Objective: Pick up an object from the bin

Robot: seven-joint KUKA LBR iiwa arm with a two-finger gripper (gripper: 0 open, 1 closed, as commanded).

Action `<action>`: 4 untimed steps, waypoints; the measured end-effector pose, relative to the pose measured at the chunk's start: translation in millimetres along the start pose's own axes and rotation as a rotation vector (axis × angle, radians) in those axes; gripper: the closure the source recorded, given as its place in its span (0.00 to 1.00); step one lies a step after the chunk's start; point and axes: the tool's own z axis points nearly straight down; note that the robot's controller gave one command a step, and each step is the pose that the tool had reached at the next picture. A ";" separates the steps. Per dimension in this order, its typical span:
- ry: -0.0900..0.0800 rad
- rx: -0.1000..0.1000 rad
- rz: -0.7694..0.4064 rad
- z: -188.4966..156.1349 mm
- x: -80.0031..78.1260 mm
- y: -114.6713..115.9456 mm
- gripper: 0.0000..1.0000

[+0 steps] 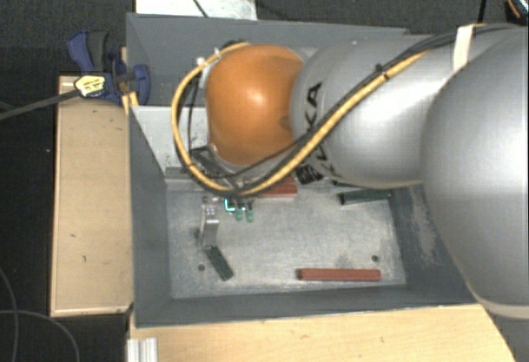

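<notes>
Arm: the arm (397,129) comes in from the right, and its broad silver-grey links cover the bin's back and right parts.
Wrist: the rounded orange cover (248,104) sits over the back left of the bin, with a yellow cable (372,84) running along the arm and looping around the cover.
Gripper: the gripper (210,235) hangs below the orange cover and points down at the left part of the bin floor.
Grip: open or closed, I cannot tell.
Nearest thing: a small dark green block (219,263) lies slanted on the floor at the front left, just beside the gripper's tip; whether they touch cannot be told.
Other things: a long reddish-brown bar (339,274) lies flat near the front wall, right of centre; a dark strip (364,197) lies at the back right, at the arm's edge.
Bin: the bin (314,232) is grey metal with sloped walls and a scuffed floor.
Surroundings: a dark textured floor (50,5) lies around the bin.
</notes>
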 end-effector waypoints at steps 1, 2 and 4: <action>0.000 0.002 -0.175 71.6 19.2 -87.5 0.00; -0.007 -0.001 -0.228 114.9 8.6 -34.3 0.00; -0.006 -0.003 -0.398 113.0 18.9 -24.5 0.00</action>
